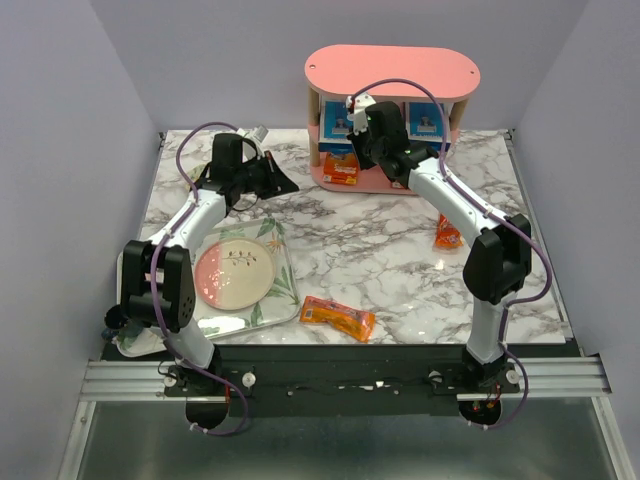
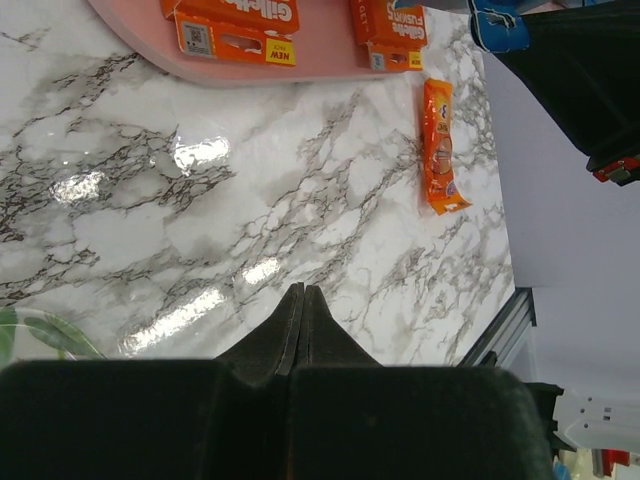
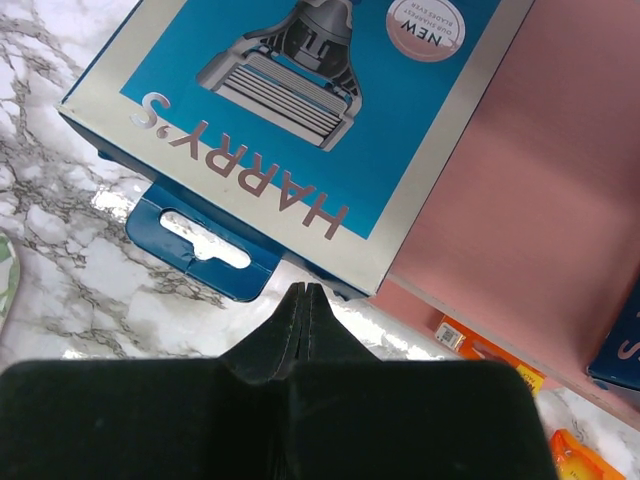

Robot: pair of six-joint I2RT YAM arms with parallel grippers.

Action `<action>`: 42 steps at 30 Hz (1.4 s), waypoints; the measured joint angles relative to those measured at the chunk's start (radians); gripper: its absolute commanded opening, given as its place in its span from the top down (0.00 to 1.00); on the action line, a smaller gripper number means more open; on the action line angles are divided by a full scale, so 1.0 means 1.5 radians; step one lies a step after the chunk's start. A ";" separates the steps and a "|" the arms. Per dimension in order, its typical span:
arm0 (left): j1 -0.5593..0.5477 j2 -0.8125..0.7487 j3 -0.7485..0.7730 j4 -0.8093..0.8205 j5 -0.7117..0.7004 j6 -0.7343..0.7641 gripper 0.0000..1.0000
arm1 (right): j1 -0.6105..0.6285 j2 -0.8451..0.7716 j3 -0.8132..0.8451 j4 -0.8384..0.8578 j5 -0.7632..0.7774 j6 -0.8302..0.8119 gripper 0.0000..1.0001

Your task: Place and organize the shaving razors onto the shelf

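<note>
A robotics lab test cell: plain lilac walls [image 1: 70, 120] close in three sides of the marble-patterned table [image 1: 370, 250], and at the table's near edge an aluminium rail [image 1: 120, 378] carries the left arm [image 1: 195, 225] and right arm [image 1: 455, 200]

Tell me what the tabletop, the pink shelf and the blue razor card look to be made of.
Tabletop: marble-patterned and glossy; it mirrors bright lights, so stone or a laminate, cannot tell which.
Pink shelf: smooth matte pink boards, likely painted wood or plastic; its posts look like pale bare wood.
Blue razor card: printed cardboard, slight sheen, punched hang slot.
</note>
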 measured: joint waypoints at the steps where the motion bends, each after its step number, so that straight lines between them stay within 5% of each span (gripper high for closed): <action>1: 0.000 -0.004 0.000 0.000 -0.001 0.000 0.95 | 0.000 0.000 0.000 0.000 0.000 0.002 0.99; 5: 0.000 -0.022 -0.008 -0.001 -0.003 0.011 0.79 | 0.000 -0.009 -0.002 -0.002 -0.003 0.016 0.93; 6: 0.000 -0.026 -0.010 -0.001 -0.003 0.013 0.68 | -0.001 -0.020 -0.010 -0.002 -0.003 0.019 0.89; 9: 0.000 -0.058 -0.030 -0.009 -0.001 0.041 0.51 | -0.002 -0.084 -0.072 -0.003 -0.007 0.019 0.62; 10: 0.000 -0.069 -0.039 -0.015 0.000 0.049 0.48 | -0.002 -0.117 -0.102 -0.010 -0.011 0.012 0.54; 18: 0.000 -0.139 -0.154 -0.056 0.024 0.118 0.32 | -0.005 -0.410 -0.421 -0.057 -0.196 -0.078 0.35; 19: 0.000 -0.144 -0.167 -0.057 0.025 0.123 0.30 | -0.005 -0.426 -0.458 -0.062 -0.219 -0.092 0.24; 20: 0.000 -0.151 -0.183 -0.058 0.026 0.127 0.29 | -0.005 -0.443 -0.499 -0.076 -0.254 -0.107 0.00; 29: 0.000 -0.193 -0.236 -0.061 -0.014 0.126 0.02 | 0.103 -0.494 -0.643 -0.153 -0.339 -0.201 0.00; 42: 0.007 -0.241 -0.229 -0.084 -0.160 0.083 0.01 | 0.380 -0.400 -0.659 -0.052 -0.254 -0.121 0.01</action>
